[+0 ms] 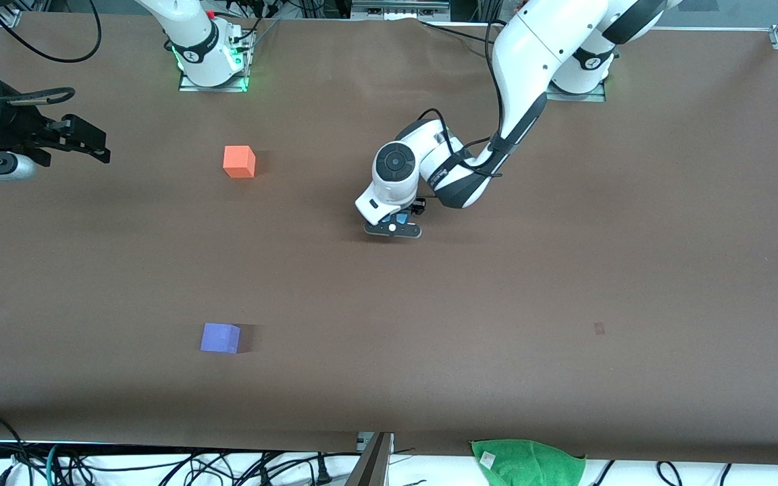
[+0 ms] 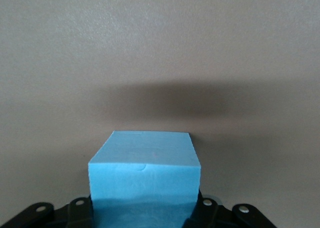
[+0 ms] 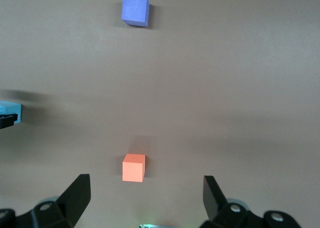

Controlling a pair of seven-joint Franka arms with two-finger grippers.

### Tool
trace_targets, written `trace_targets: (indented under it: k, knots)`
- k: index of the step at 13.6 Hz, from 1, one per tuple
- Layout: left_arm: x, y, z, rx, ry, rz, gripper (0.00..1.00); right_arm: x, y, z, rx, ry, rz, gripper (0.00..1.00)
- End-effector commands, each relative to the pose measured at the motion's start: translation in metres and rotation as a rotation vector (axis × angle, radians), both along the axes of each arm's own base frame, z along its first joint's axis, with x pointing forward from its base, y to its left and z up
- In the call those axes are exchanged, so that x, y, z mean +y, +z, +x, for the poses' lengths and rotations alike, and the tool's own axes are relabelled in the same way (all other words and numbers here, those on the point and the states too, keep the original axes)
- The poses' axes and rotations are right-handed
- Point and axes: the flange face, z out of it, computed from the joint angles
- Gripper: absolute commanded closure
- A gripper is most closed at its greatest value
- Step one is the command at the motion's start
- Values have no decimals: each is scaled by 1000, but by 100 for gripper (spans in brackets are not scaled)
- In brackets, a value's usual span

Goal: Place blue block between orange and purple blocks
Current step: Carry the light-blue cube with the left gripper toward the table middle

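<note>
My left gripper [image 1: 394, 227] is shut on the light blue block [image 1: 402, 218] and holds it low over the middle of the table. In the left wrist view the blue block [image 2: 145, 170] sits between the black fingers [image 2: 80, 210]. The orange block [image 1: 239, 162] lies toward the right arm's end, near that arm's base. The purple block [image 1: 220, 337] lies nearer the front camera than the orange one. My right gripper [image 1: 95, 145] is open and empty, and waits over the table's edge at the right arm's end. The right wrist view shows the orange block [image 3: 134, 167], the purple block [image 3: 135, 10] and a corner of the blue block [image 3: 10, 110].
A green cloth [image 1: 527, 462] lies at the table's front edge. Cables run along the front edge [image 1: 159, 466]. A small dark mark [image 1: 599, 328] is on the brown table toward the left arm's end. The arm bases [image 1: 210, 64] stand along the edge farthest from the camera.
</note>
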Motion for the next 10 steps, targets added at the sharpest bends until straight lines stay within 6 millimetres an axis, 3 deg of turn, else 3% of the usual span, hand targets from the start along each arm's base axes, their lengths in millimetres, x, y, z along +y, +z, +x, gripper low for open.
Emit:
trace_targets:
  k: [1,4,8,10]
  knots:
    - [-2,6,11,-36,14,6,0,0,5,1,-7,-5,11,1]
    - [-1,35,10,-36,11,15,0,-6,5,2,-7,-9,10,1]
    - [8,116,4,-36,-19,82,0,-8,7,6,-35,-9,9,1]
    - [21,156,0,-28,-19,132,0,-7,8,7,-44,-18,12,1]
